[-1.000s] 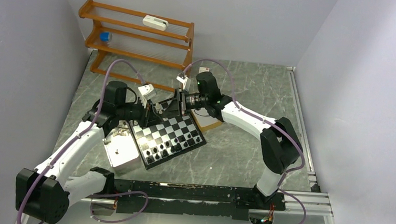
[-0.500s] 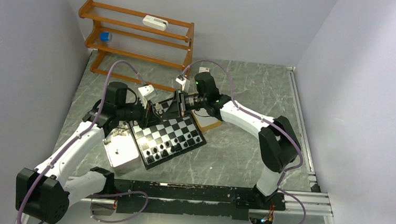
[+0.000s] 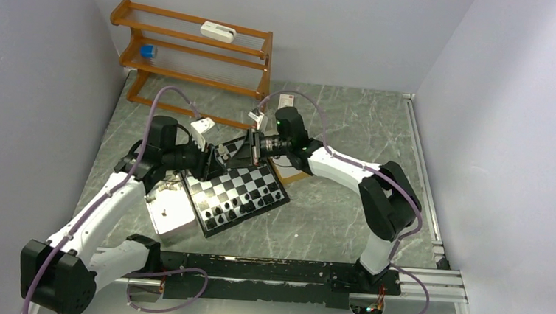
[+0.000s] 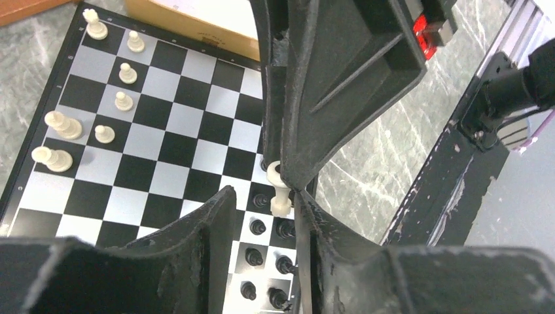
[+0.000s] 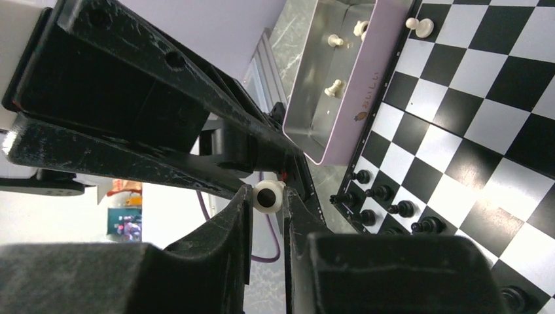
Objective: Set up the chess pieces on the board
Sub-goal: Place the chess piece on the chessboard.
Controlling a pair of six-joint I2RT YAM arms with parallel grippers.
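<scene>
Top view: mid-air hand-off over the far edge of the board (image 3: 239,190), on the left half of the table (image 3: 344,228). Left pincer (image 3: 218,162) and right pincer (image 3: 240,153) tip to tip, too small here to read either grip. Black chess pieces (image 3: 246,206) lined up along the board's near-right edge, metal tray (image 3: 170,214) against its near-left edge. Left wrist view: left pincer (image 4: 262,197) spread, gap clearly wider than the white piece (image 4: 280,191). White piece hanging roughly upright above the board, just beside one left finger (image 4: 307,219) and right at the tip of the right pincer reaching in from the top. Other white chess pieces (image 4: 98,134) already standing near one board edge, black ones near the opposite edge. Right wrist view: right pincer (image 5: 267,201) pressed onto the same white piece (image 5: 268,196), both fingers touching it, a round end facing the camera. Metal tray (image 5: 357,98) alongside the board edge, with a few spare white figures (image 5: 335,87) lying inside. Reads as the hand-over step, with the piece now carried by the right side. Next: back the left pincer off without brushing the piece, then grip it again with the left and let go with the right. Probably well short of done, given the thin white rows and the spares in the tray.
</scene>
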